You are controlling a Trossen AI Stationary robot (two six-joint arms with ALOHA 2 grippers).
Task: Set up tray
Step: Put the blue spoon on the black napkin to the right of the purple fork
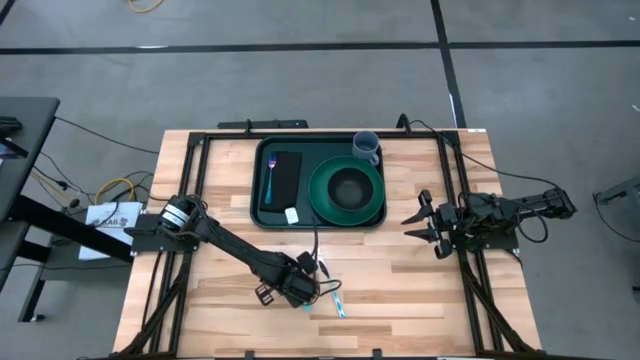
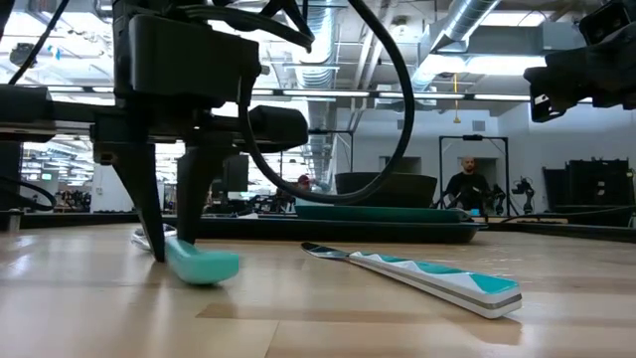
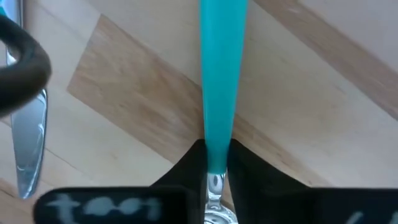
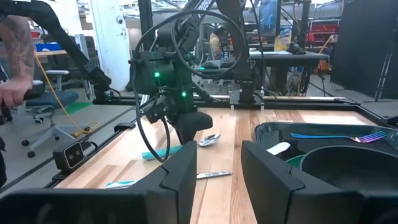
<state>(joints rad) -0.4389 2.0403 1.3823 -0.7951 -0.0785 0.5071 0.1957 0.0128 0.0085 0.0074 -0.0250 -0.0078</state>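
Left wrist view gives you the clearest read: the left hand [image 3: 214, 180] has its two dark fingers pinched against a spoon [image 3: 221, 81] right where the teal handle meets the metal neck, with the spoon lying flat on the wooden surface [image 3: 323, 99]. You can count this as a grasp, though the spoon has not left the wood. A knife [image 2: 417, 273] with a teal-and-white handle lies just beside it, apart from the fingers.

Look to the high view for the tray [image 1: 262, 215]: it sits at the far middle of the surface, well apart from the left hand, already carrying a round green plate [image 1: 322, 200] with a dark bowl [image 1: 349, 186], a black napkin [image 1: 286, 178] with a fork [image 1: 268, 176], and a cup [image 1: 366, 146] at its far corner.

Treat the tray as stiff, light plastic with a smooth, likely slippery floor; cutlery dropped in could skid. If you must shift it, take it by the raised rim on a long side, not a rounded corner.

Your right hand [image 1: 424, 224] waits near the tray's right end, fingers spread, holding nothing.
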